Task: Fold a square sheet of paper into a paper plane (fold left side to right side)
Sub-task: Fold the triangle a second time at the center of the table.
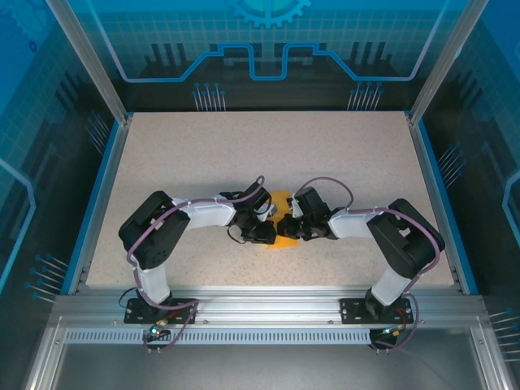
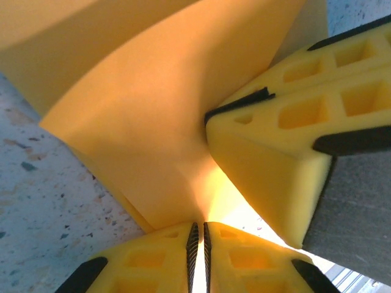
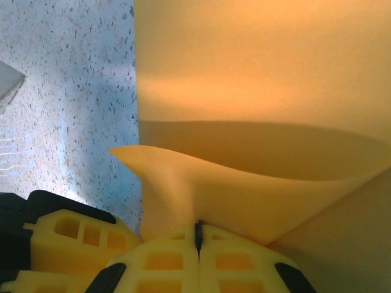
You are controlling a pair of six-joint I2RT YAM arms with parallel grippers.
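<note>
The square sheet of paper [image 1: 280,201] is bright orange and lies mid-table between both grippers, mostly covered by them. In the left wrist view the paper [image 2: 159,122] curls up off the tabletop, and one edge runs down into my left gripper [image 2: 202,229], whose pads are shut on it with a thin slit between them. The right gripper's yellow fingers [image 2: 269,152] press close from the right. In the right wrist view a raised flap of paper [image 3: 244,183] is pinched in my right gripper [image 3: 197,231], which is shut. From above, the left gripper [image 1: 266,234] and right gripper [image 1: 286,229] almost touch.
The speckled beige tabletop [image 1: 325,154] has a blue rim [image 1: 101,195] on its sides and an aluminium rail [image 1: 268,305] at the near edge. Frame posts [image 1: 89,61] rise at the back corners. The left gripper's finger [image 3: 67,241] sits beside the right one.
</note>
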